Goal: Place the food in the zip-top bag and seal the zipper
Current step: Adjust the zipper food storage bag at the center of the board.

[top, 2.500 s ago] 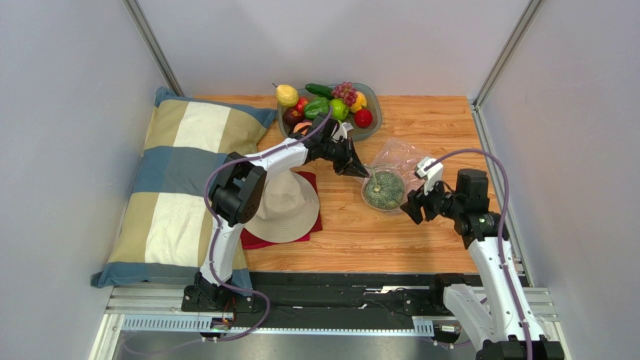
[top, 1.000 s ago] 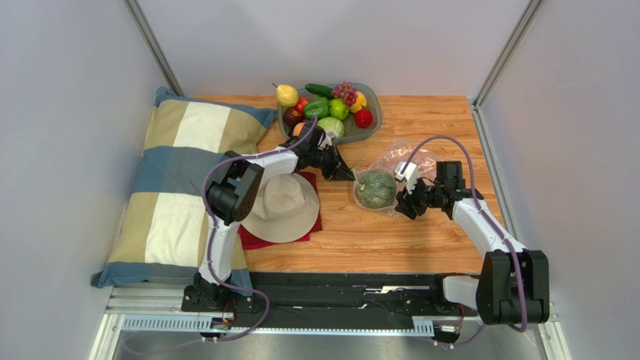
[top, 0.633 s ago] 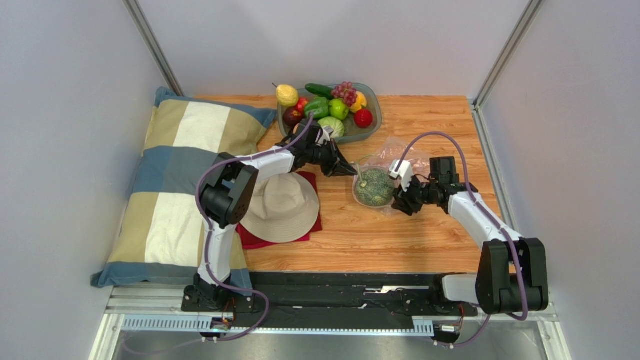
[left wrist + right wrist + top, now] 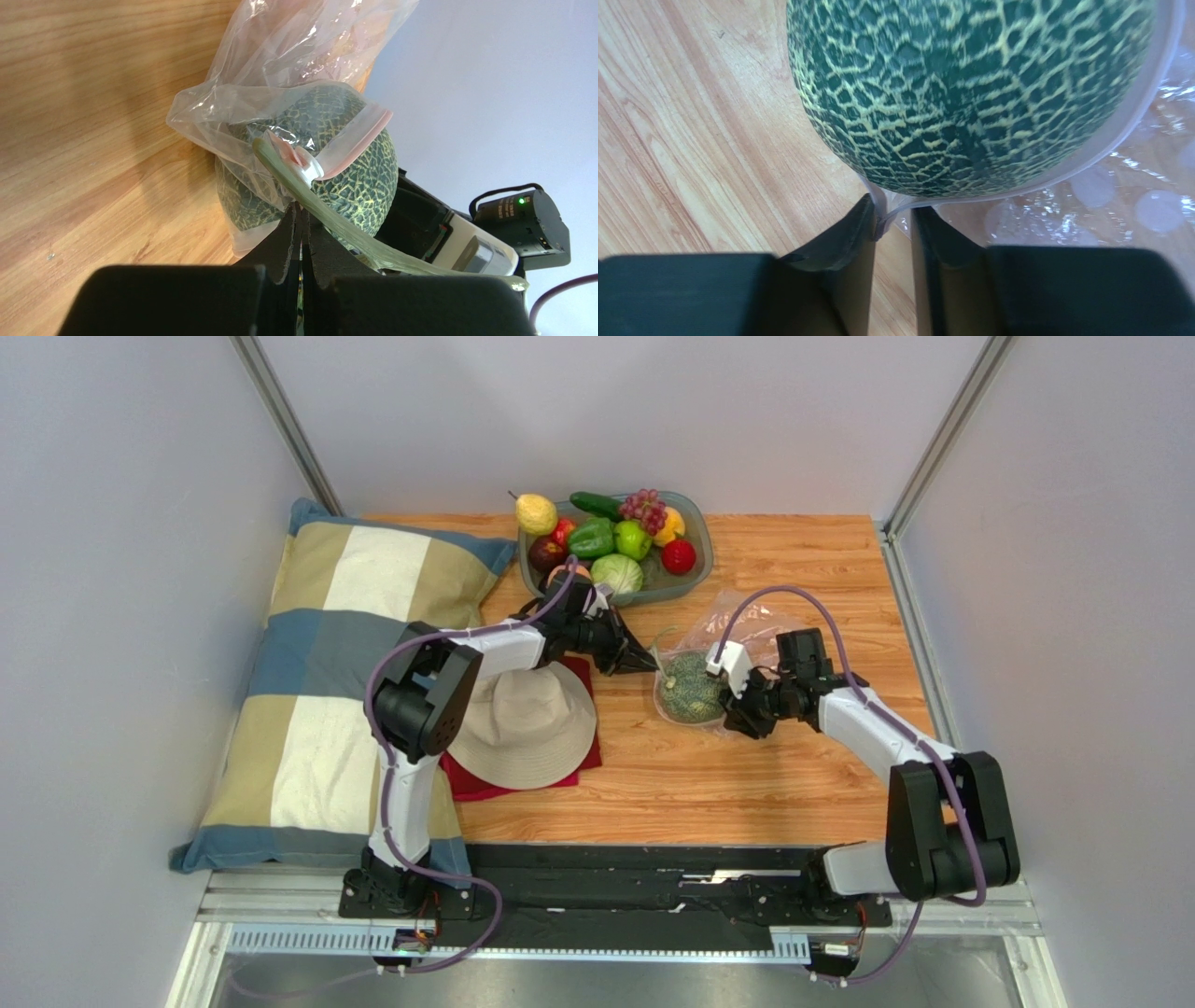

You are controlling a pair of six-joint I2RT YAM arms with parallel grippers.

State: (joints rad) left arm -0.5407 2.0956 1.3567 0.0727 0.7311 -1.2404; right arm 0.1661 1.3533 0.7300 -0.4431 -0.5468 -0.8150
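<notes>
The clear zip-top bag (image 4: 746, 625) lies on the wooden table with the green netted melon (image 4: 687, 689) in its mouth. My left gripper (image 4: 648, 667) is shut on the bag's mouth edge beside the pink zipper (image 4: 353, 143). In the left wrist view (image 4: 300, 213) the melon (image 4: 351, 183) is half under the plastic and its pale stem (image 4: 365, 241) runs past my fingers. My right gripper (image 4: 731, 704) is at the melon's near side. In the right wrist view (image 4: 894, 218) its jaws stand narrowly apart with the bag's rim (image 4: 896, 206) between them, under the melon (image 4: 976, 91).
A grey bowl (image 4: 699, 577) at the back holds the other food, with a yellow pear (image 4: 535, 513), green pepper (image 4: 591, 541) and cabbage (image 4: 616, 573). A beige hat (image 4: 526, 721) lies on a red cloth (image 4: 477, 784) beside a striped pillow (image 4: 337, 672).
Both grippers have moved slightly left, and the bag mouth and melon have shifted left with them. The right arm has stretched further forward.
</notes>
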